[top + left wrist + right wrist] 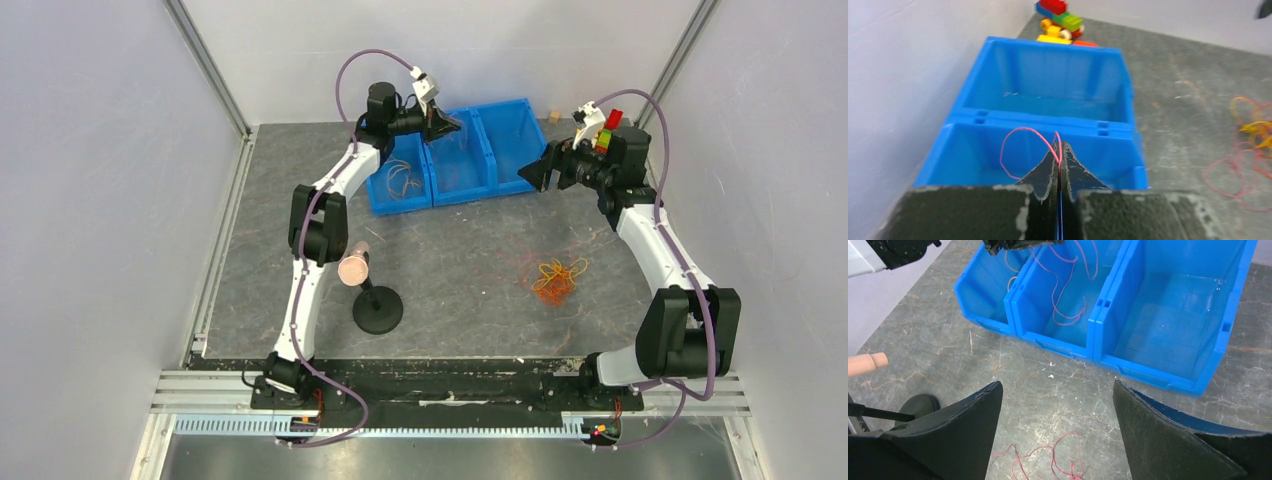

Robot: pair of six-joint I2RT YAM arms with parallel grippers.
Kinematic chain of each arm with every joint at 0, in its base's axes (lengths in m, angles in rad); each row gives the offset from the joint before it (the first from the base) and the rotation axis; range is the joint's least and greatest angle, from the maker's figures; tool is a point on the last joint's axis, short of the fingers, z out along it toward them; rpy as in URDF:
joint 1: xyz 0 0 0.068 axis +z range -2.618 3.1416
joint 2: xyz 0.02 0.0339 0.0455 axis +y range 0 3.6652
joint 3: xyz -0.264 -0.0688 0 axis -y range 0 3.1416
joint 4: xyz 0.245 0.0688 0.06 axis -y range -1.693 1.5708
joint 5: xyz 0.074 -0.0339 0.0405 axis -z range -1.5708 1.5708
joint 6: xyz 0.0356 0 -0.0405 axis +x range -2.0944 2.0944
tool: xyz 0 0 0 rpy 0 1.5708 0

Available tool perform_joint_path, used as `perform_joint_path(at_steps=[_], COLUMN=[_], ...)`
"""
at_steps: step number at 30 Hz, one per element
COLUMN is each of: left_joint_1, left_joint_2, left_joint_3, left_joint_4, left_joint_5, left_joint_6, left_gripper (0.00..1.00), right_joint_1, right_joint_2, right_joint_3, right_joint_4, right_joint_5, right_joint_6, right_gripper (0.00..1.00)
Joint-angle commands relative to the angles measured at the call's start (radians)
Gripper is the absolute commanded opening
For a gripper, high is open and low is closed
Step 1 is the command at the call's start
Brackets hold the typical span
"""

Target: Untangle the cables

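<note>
My left gripper (1060, 147) is shut on a thin pink cable (1018, 134) that loops out to the left of its tips, above the middle blue bin (973, 150). In the right wrist view that pink cable (1066, 323) hangs down into the middle bin from the left gripper (1018, 244). A tangle of orange, yellow and red cables (556, 279) lies on the table right of centre. An orange cable (402, 180) lies in the left bin. My right gripper (1057, 385) is open, nothing between its fingers, hovering above the table near the right bin, with a red strand (1068, 433) below.
Three blue bins (455, 196) stand side by side at the back. A black stand with a pink peg (355, 268) is near the left arm. Toy bricks (1060, 22) sit to the right of the bins. Walls close in on both sides.
</note>
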Motion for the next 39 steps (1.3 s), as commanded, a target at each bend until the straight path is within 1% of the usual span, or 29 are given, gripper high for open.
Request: perform_joint_path(at_steps=[1, 2, 3, 5, 6, 8, 9, 13, 16, 17, 19, 24, 26, 28, 31, 35, 36, 39], left_joint_1=[-0.001, -0.002, -0.006, -0.013, -0.013, -0.015, -0.019, -0.025, -0.027, -0.027, -0.026, -0.023, -0.021, -0.018, -0.018, -0.019, -0.021, -0.026], left_joint_2=[0.002, 0.008, 0.013, 0.007, -0.001, -0.032, -0.051, -0.169, -0.249, -0.290, -0.329, -0.466, -0.513, -0.562, -0.636, -0.735, -0.758, -0.805], left_joint_3=[0.049, 0.051, 0.057, 0.056, 0.049, 0.047, 0.042, -0.030, -0.042, -0.010, 0.011, -0.038, -0.060, -0.073, -0.104, -0.199, -0.231, -0.312], left_joint_4=[-0.095, -0.107, -0.129, -0.174, -0.186, -0.231, -0.266, -0.335, -0.431, -0.547, -0.669, -0.855, -0.900, -0.934, -0.966, -0.923, -0.908, -0.882], left_joint_5=[-0.166, -0.199, -0.239, -0.291, -0.296, -0.287, -0.286, -0.308, -0.363, -0.399, -0.407, -0.399, -0.416, -0.432, -0.419, -0.366, -0.357, -0.328], left_joint_6=[0.274, 0.295, 0.315, 0.364, 0.368, 0.371, 0.377, 0.421, 0.451, 0.470, 0.506, 0.454, 0.408, 0.342, 0.252, 0.161, 0.145, 0.134], left_gripper=[0.02, 0.02, 0.10, 0.37, 0.48, 0.61, 0.66, 0.75, 0.77, 0.78, 0.79, 0.80, 0.80, 0.81, 0.82, 0.82, 0.82, 0.82], right_joint_1=[-0.003, -0.003, -0.003, -0.003, -0.005, -0.007, -0.007, -0.009, -0.012, -0.012, -0.012, -0.012, -0.012, -0.011, -0.002, 0.014, 0.046, 0.082], right_joint_2=[-0.026, -0.025, -0.022, -0.016, -0.014, -0.010, -0.007, -0.010, -0.024, -0.033, -0.036, 0.007, 0.029, 0.038, 0.049, 0.098, 0.112, 0.132], right_joint_3=[0.011, 0.014, 0.016, 0.027, 0.033, 0.051, 0.059, 0.078, 0.084, 0.079, 0.074, 0.060, 0.044, 0.010, -0.038, -0.074, -0.084, -0.144], right_joint_4=[-0.024, -0.024, -0.029, -0.051, -0.073, -0.121, -0.148, -0.242, -0.323, -0.384, -0.448, -0.630, -0.687, -0.707, -0.702, -0.675, -0.676, -0.659], right_joint_5=[-0.011, -0.010, -0.009, -0.003, 0.003, 0.011, 0.017, 0.042, 0.083, 0.119, 0.149, 0.273, 0.322, 0.350, 0.378, 0.410, 0.400, 0.391], right_joint_6=[-0.034, -0.035, -0.036, -0.054, -0.070, -0.110, -0.132, -0.219, -0.280, -0.329, -0.390, -0.562, -0.618, -0.646, -0.664, -0.661, -0.665, -0.678], right_gripper=[0.84, 0.84, 0.85, 0.85, 0.85, 0.85, 0.86, 0.86, 0.89, 0.92, 0.96, 0.98, 0.97, 0.97, 0.95, 0.93, 0.92, 0.89])
